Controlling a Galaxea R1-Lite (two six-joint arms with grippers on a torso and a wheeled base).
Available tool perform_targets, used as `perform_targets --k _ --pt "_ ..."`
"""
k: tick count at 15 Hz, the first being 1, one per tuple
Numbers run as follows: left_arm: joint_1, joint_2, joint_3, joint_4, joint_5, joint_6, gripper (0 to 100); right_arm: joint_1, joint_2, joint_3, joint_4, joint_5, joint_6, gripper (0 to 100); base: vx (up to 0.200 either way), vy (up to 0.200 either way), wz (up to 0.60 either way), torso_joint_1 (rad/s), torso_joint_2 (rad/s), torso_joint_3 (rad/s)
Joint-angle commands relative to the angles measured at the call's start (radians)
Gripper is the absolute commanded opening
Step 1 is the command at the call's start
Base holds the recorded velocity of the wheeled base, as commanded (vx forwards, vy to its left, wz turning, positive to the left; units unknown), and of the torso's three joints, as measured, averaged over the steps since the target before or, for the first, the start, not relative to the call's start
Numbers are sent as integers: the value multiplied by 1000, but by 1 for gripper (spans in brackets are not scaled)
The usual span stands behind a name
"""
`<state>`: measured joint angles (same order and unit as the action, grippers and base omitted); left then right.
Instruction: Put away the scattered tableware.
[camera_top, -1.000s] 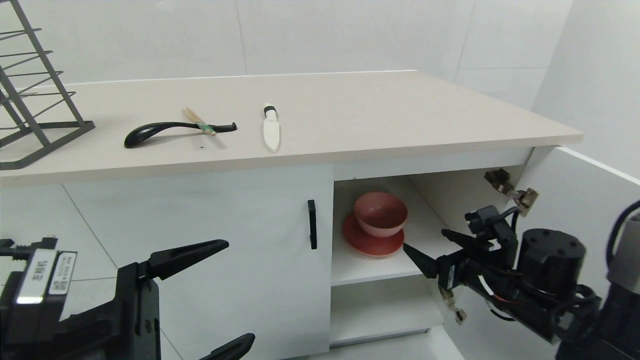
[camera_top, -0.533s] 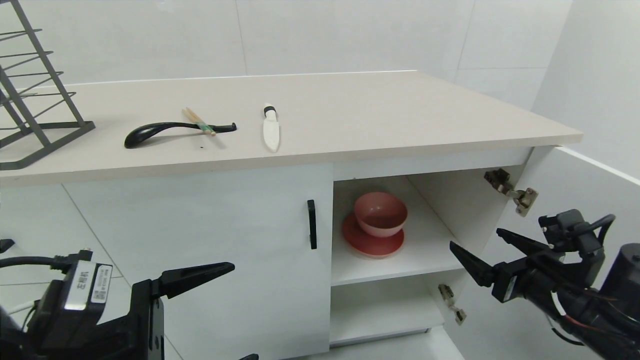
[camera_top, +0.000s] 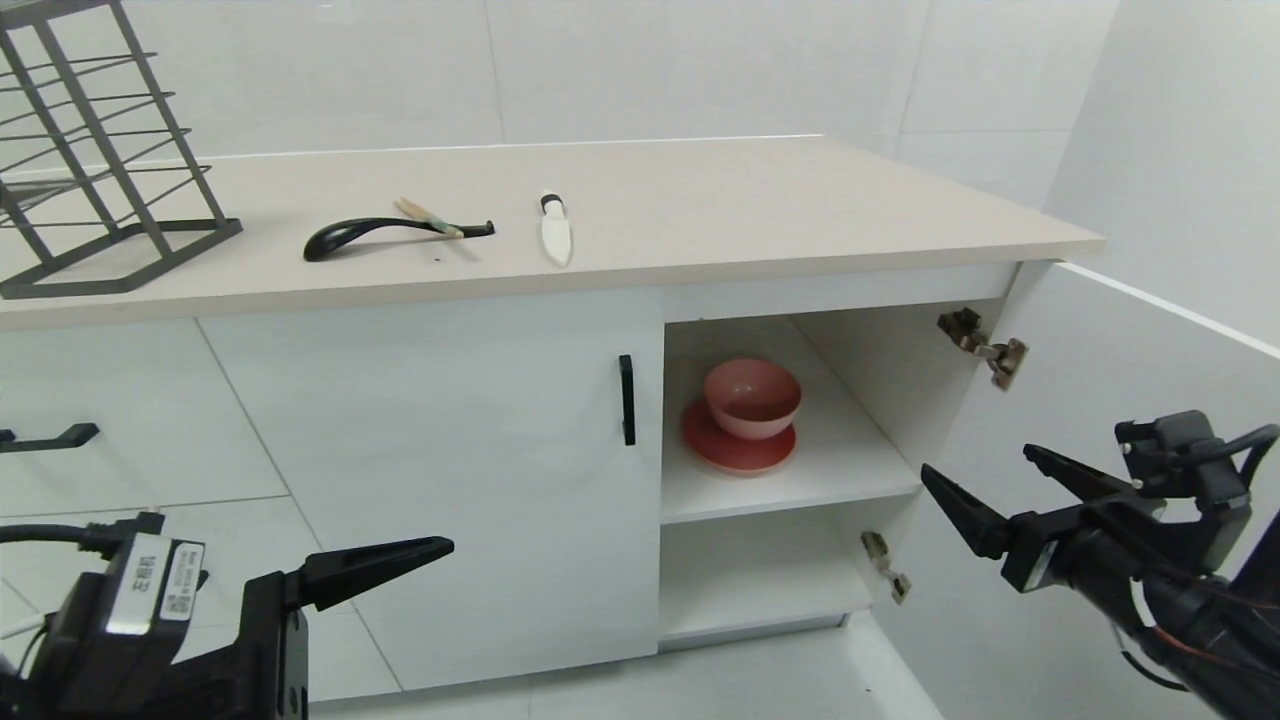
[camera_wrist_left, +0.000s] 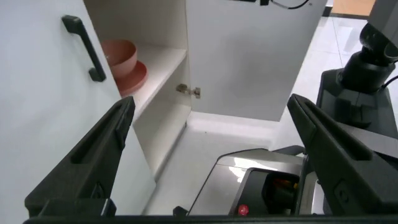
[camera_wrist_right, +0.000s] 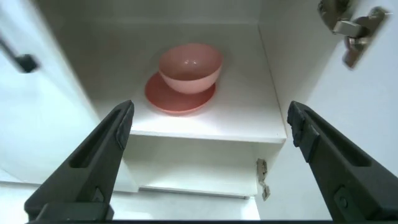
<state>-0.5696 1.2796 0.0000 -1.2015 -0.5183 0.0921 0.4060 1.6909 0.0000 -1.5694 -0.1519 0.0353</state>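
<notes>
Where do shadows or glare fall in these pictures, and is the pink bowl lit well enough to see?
Head view: even light; the black ladle and the knife cast only faint shadows on the countertop; the pink bowl sits in mild shade inside the cabinet, yet shows clearly. Right wrist view: the bowl is well lit; the lower compartment is slightly dimmer. No strong glare in either.

Beige tabletop (camera_top: 760, 205) carrying a white knife (camera_top: 556, 233) near the front edge. Left of the knife, a black ladle (camera_top: 342, 238) crossed by chopsticks (camera_top: 426, 215); farther left, a wire rack (camera_top: 180, 258).
</notes>
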Motion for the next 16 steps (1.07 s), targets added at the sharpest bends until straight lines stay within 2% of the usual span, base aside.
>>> perform_targets --k 1,2,4,6,7,9,10,12,14,15,16 --pt "2 -19 0 5 3 0 100 -1 -76 0 -1 -6 0 100 -200 0 0 -2 2 7" --pt "4 -28 0 7 6 -2 100 1 -103 0 12 -15 0 100 -200 0 0 7 2 2" --pt "53 -72 0 63 100 -11 100 -3 -303 0 138 -43 -3 100 -200 -100 0 2 -2 0" --pt "76 -132 0 166 205 -17 100 -21 -533 0 362 -38 -2 100 -200 -200 0 2 0 2" --pt "99 -190 0 226 238 -28 100 -35 -651 -2 494 -37 -2 100 -200 -200 0 2 -7 2" --pt "158 -324 0 323 239 -51 100 -61 -832 -2 698 -35 -2 100 -100 -100 0 1 1 4" --pt "201 -433 0 407 238 -49 100 -70 -973 -2 867 -35 1 100 0 0 0 0 0 0" --pt "229 -605 0 527 239 -52 100 -96 -1191 -3 1103 -34 -3 100 0 0 0 0 0 0" --pt "258 -766 0 686 244 -54 100 -170 -1355 -6 1232 -17 -28 100 0 0 0 0 0 0" --pt "297 -858 0 770 244 -55 100 -225 -1424 -11 1283 23 -32 100 0 0 0 0 0 0" --pt "330 -916 0 812 244 -55 100 -268 -1458 -18 1309 48 -32 100 0 0 0 0 0 0"
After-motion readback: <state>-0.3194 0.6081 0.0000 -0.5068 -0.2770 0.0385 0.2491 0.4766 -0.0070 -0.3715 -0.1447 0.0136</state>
